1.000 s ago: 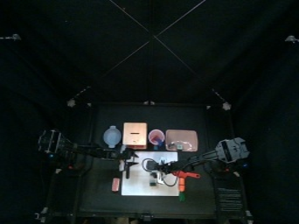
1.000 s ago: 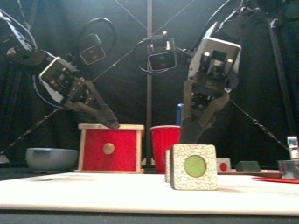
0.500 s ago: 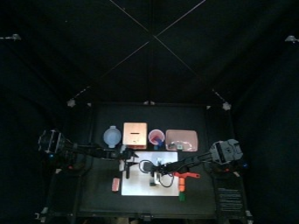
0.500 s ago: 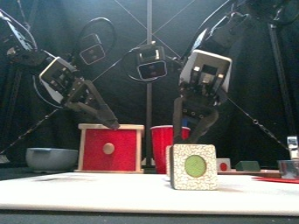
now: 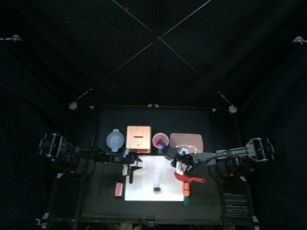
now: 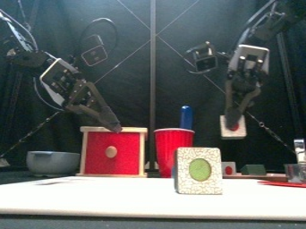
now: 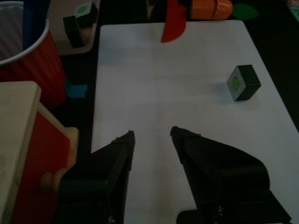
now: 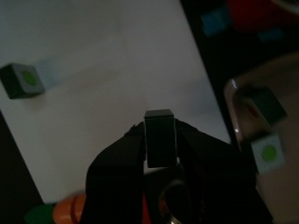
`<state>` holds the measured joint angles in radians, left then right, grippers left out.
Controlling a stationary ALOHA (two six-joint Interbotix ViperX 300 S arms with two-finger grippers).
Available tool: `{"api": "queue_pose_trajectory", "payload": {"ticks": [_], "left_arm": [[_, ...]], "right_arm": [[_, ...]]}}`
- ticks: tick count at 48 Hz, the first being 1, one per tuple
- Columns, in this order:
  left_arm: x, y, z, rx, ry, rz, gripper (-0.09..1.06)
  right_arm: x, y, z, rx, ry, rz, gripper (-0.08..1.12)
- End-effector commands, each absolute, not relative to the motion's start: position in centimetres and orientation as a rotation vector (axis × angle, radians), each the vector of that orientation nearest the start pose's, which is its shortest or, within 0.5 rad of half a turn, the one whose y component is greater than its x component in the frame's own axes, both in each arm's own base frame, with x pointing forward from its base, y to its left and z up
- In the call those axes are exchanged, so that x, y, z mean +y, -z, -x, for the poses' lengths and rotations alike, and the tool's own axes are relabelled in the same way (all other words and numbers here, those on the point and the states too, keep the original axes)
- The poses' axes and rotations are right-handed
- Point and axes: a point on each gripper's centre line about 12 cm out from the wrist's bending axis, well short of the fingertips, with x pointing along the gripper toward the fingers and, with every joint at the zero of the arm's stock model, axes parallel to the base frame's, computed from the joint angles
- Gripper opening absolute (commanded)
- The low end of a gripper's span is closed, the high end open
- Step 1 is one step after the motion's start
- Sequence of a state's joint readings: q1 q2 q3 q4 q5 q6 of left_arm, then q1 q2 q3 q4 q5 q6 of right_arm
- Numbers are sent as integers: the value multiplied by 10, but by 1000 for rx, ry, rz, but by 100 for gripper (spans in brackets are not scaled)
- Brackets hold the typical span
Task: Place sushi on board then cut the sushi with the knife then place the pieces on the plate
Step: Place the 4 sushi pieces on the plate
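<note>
Right gripper [image 6: 239, 114] has risen off the board [image 7: 176, 96] toward the tray [image 5: 177, 141], jaws clamped on a sushi piece [image 8: 160, 138]: transfer under way. The last piece [image 7: 244, 80] remains near the board's front edge. Left gripper [image 7: 152, 136] is spread wide and empty.

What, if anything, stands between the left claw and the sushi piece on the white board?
Nothing visible does. The left wrist view shows only bare white board between the open left claw and the sushi piece. The red knife lies farther off.

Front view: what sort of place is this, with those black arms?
Likely a robot practice booth set up as a toy kitchen: black curtains behind, a white cutting board bearing a toy sushi piece.
</note>
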<state>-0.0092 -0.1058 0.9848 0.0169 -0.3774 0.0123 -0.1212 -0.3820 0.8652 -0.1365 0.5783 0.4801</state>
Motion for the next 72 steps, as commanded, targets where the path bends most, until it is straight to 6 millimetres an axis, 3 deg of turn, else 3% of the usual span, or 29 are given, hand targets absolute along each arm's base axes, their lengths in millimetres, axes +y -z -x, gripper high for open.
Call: {"api": "queue_pose_trajectory", "payload": {"ticks": [1, 10, 19, 33, 42, 72], "left_arm": [[-3, -149, -325, 481, 20, -30, 79], [-3, -149, -325, 482, 20, -29, 79], [-3, -149, -325, 482, 20, -29, 79], [-3, -149, -325, 481, 20, -30, 79], [-3, -149, -325, 482, 20, -29, 79], [-3, -149, -325, 480, 20, -29, 79]], "right_arm": [[-70, -197, -239, 941, 477, -411, 48], [-103, -186, -211, 942, 615, -409, 48], [-120, -170, -198, 941, 678, -409, 50], [-129, -149, -188, 919, 715, -460, 59], [-132, -148, -187, 912, 730, -471, 68], [-130, -147, -188, 911, 726, -497, 72]]}}
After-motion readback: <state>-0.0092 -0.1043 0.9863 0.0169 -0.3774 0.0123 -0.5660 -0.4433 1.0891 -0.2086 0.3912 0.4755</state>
